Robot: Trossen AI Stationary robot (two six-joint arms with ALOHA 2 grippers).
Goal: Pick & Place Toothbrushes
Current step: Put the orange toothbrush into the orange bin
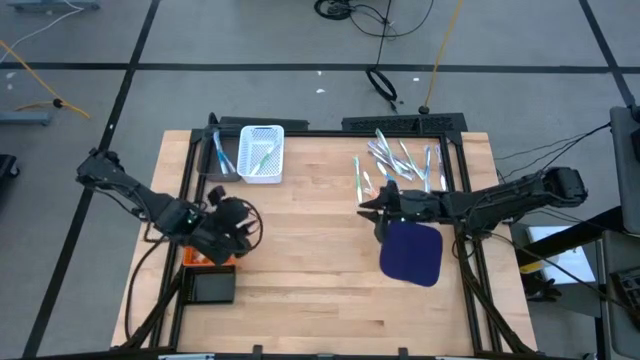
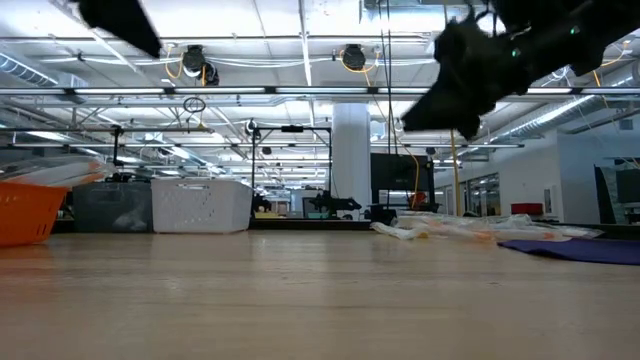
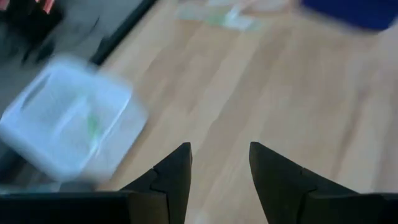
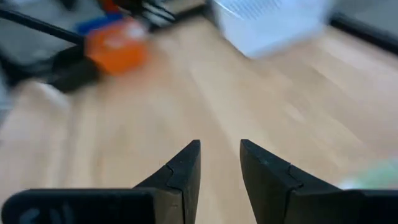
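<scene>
Several thin toothbrushes point(image 1: 400, 160), white, green and pale, lie loose in a pile on the far right of the wooden table; in the low view the toothbrushes point(image 2: 440, 228) lie flat. One more lies inside the white basket point(image 1: 262, 153) at the far left. My right gripper point(image 1: 372, 208) hovers open just near of the pile, pointing toward the table's left; nothing is between its fingers point(image 4: 219, 152). My left gripper point(image 1: 238, 222) is open above the table's left side, near of the basket point(image 3: 68, 124), and holds nothing point(image 3: 219, 155).
A dark blue mat point(image 1: 412, 252) lies on the table under my right arm. An orange bin point(image 1: 205, 258) and a dark box point(image 1: 212, 288) sit at the near left edge. A black frame point(image 1: 400, 123) runs along the far side. Bare wood lies between the two grippers.
</scene>
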